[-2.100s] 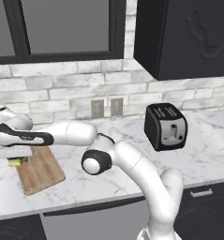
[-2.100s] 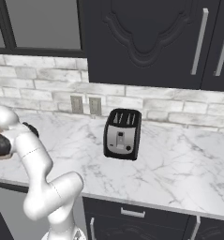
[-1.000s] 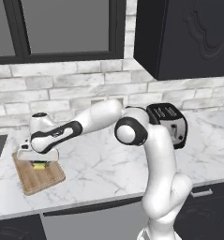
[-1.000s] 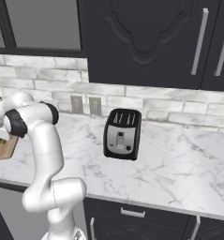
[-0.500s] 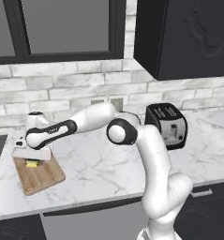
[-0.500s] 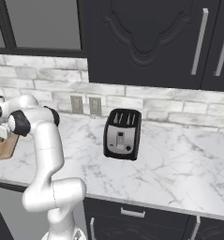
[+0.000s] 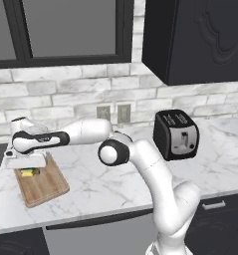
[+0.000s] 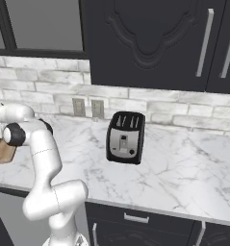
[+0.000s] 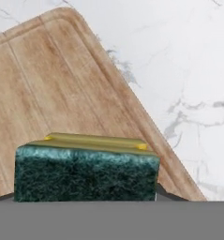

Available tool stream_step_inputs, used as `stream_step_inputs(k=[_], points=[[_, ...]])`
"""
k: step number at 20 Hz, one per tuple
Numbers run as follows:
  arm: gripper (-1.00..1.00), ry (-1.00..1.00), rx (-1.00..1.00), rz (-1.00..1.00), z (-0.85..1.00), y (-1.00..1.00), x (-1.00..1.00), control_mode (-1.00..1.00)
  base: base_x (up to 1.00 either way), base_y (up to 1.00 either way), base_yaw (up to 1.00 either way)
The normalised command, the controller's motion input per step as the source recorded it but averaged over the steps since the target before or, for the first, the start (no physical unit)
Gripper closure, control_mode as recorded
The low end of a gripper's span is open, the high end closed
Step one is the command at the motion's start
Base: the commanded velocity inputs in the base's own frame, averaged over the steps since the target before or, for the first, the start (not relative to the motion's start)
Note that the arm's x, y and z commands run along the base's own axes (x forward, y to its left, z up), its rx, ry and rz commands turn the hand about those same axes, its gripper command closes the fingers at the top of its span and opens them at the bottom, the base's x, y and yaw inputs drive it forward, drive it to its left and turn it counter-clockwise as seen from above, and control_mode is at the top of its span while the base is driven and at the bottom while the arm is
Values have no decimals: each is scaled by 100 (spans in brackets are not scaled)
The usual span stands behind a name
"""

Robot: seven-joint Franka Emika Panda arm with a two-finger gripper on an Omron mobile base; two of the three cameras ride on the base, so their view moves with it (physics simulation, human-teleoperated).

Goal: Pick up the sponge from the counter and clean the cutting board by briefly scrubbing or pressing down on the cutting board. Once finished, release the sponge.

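Small rectangular sponge (image 9: 85, 171), yellow body with dark green scouring face, sits clamped between the 2 fingers of the gripper (image 7: 30, 169), low over the flat light-brown wooden cutting board (image 7: 47, 183) at the left end of the white marble counter (image 7: 115, 184).

Risks, as judged:
- Pressing unevenly could squeeze the sponge sideways out of the grip.
- Scrubbing hard may drag the board along the counter.
- Releasing near the board's edge could tip the sponge off it.

White rounded arm (image 7: 155, 179), dark joints, glossy shell.
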Motion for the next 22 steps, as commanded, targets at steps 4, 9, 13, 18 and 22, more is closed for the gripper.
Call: stream_step_inputs(k=[4, 9, 13, 18, 22], points=[[100, 0, -1, 0, -73, 0, -68, -100, 0, 0, 0], [100, 1, 0, 0, -64, 0, -74, -100, 0, 0, 0], [100, 0, 3, 0, -62, 0, -99, -100, 0, 0, 0], [100, 0, 12, 0, -49, -4, -100, -100, 0, 0, 0], [100, 0, 18, 0, -43, -11, -100, -100, 0, 0, 0]])
